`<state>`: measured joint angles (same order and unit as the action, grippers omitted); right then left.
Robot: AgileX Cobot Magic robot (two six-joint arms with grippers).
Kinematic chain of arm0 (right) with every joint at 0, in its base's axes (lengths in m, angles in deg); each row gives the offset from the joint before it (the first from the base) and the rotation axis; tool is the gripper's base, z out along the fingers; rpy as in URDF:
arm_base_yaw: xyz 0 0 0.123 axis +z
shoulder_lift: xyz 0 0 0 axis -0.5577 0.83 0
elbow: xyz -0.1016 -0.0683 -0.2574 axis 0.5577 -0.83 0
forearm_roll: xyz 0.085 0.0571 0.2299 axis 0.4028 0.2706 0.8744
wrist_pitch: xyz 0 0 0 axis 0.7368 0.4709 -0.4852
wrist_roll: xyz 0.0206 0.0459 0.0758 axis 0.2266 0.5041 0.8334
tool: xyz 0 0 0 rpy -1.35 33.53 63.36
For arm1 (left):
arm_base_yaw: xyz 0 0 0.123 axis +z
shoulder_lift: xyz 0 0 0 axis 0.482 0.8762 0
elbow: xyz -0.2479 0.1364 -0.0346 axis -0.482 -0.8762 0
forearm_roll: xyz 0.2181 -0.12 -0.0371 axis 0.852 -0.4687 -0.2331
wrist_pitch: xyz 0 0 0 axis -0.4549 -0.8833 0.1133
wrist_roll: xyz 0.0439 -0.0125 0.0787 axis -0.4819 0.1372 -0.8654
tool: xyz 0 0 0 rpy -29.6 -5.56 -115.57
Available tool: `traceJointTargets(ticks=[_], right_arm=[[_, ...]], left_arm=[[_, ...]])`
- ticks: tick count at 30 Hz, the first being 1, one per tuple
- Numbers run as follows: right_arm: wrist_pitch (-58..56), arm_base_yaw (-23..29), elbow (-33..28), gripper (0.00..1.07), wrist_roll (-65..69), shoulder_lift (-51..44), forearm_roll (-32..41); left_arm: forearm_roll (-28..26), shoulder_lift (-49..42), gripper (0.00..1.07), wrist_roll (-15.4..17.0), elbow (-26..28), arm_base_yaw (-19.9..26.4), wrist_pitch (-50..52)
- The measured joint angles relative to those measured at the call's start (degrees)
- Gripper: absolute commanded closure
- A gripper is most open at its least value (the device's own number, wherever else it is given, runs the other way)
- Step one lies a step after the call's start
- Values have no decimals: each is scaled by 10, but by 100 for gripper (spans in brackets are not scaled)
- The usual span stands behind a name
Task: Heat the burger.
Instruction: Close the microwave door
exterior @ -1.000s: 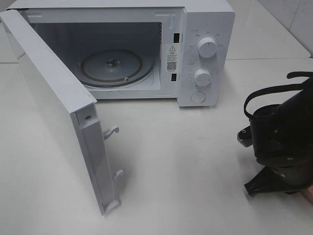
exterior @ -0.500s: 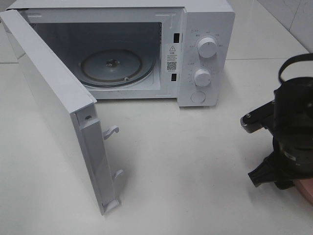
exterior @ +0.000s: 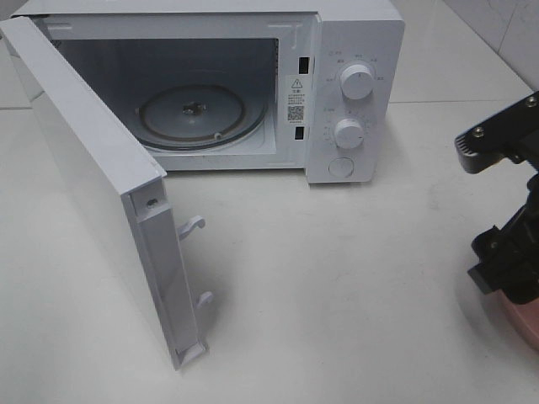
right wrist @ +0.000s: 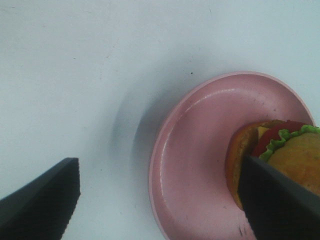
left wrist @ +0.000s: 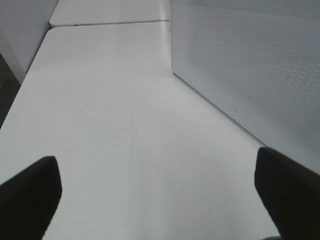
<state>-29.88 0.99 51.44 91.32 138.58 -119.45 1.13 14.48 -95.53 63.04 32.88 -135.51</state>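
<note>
The burger [right wrist: 285, 155], with a golden bun, green lettuce and red tomato, lies tilted on the far side of a pink plate [right wrist: 200, 165] in the right wrist view. My right gripper [right wrist: 160, 210] hovers above the plate, open wide; one finger is over bare table and the other overlaps the burger's edge. In the exterior high view the right gripper [exterior: 476, 215] is at the right edge, over a sliver of the plate [exterior: 524, 318]; the burger is hidden there. My left gripper [left wrist: 157, 200] is open over bare table beside the microwave door [left wrist: 250, 65].
The white microwave [exterior: 354, 50] stands at the back with its door [exterior: 101, 177] swung wide to the left. Its glass turntable [exterior: 202, 114] holds nothing. Two dials and a button are on its right panel. White tabletop [exterior: 320, 278] stretches between microwave and plate.
My right gripper is still open wide and has shifted right toward the plate, whose pink edge now shows. The left gripper and microwave have not moved.
</note>
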Motion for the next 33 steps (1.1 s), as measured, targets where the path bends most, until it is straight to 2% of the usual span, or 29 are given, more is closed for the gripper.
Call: traceJointTargets(ticks=[2,4,7,9,26,29,33], right_arm=[[-7,0,0,23,-17,-18,13],[-41,0,0,24,-62,-83,66],[-52,0,0,24,-74,-100,77],[-89,0,0,25,-98,-159,106],[-189,-1,0,27,-160,-402,162],[-190,-3,0,27,-159,-416,163],[-190,-48,0,28,-175,-461,178]], left_arm=[[0,0,9,0,0,0,0],[0,0,9,0,0,0,0],[0,0,9,0,0,0,0],[0,0,9,0,0,0,0],[0,0,9,0,0,0,0],[0,0,9,0,0,0,0],[0,0,9,0,0,0,0]])
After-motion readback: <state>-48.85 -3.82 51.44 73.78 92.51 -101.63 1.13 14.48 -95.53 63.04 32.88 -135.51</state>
